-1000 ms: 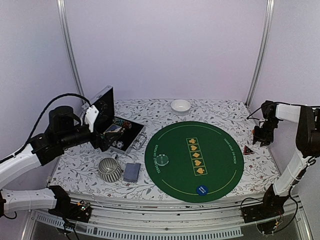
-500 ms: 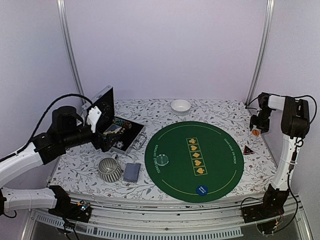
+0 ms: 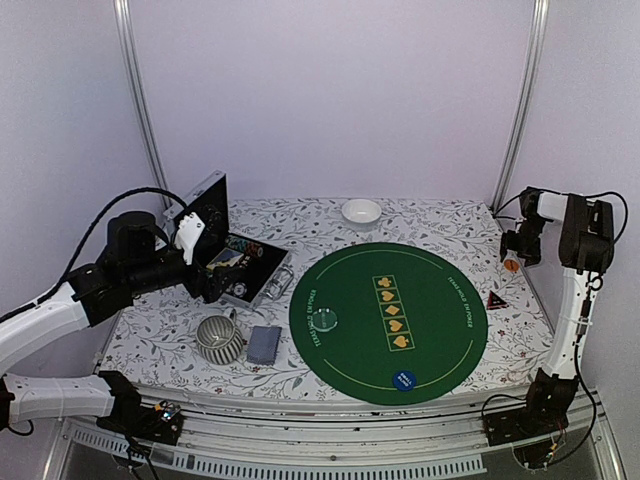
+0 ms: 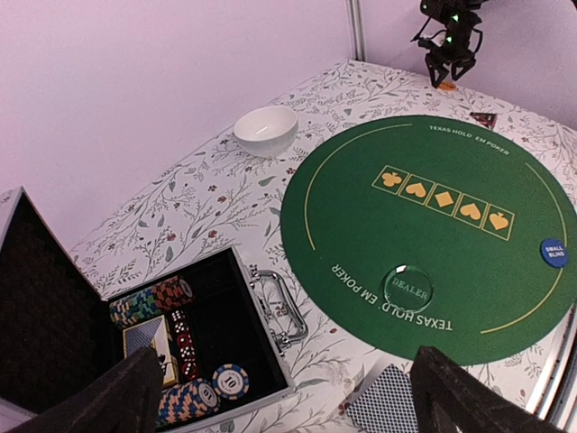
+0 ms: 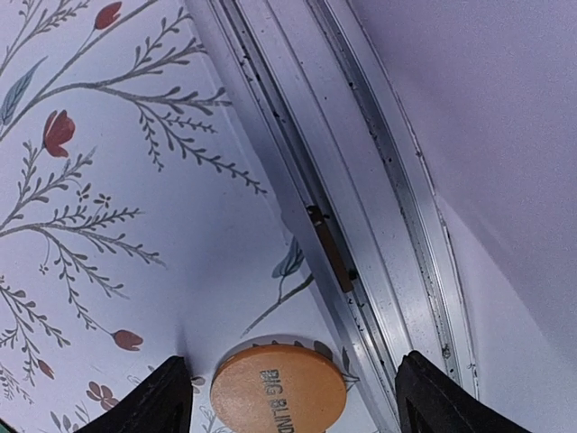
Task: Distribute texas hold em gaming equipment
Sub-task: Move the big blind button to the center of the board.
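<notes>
The orange "BIG BLIND" button (image 5: pixel 278 393) lies flat on the flowered cloth by the right rail (image 3: pixel 512 265). My right gripper (image 5: pixel 290 408) is open just above it, one finger on each side, neither touching it; it also shows in the top view (image 3: pixel 514 254). My left gripper (image 4: pixel 302 406) is open and empty over the near edge of the open metal case (image 3: pixel 262 283). The case holds chip stacks (image 4: pixel 153 300), red dice and cards. A grey-blue card deck (image 3: pixel 264 344) lies by the green mat (image 3: pixel 440 300). On the mat are the clear dealer button (image 3: pixel 326 319) and the blue button (image 3: pixel 404 380). The red triangular marker (image 3: pixel 496 299) lies right of the mat.
A ribbed grey mug (image 3: pixel 220 338) stands left of the deck. A small white bowl (image 3: pixel 361 212) sits at the back. The case lid (image 3: pixel 205 205) stands upright at the left. A metal rail (image 5: pixel 361 180) and wall run close beside the orange button.
My right arm has folded back from beside the red marker toward the back right; the orange button now shows under its gripper. My left arm has barely shifted.
</notes>
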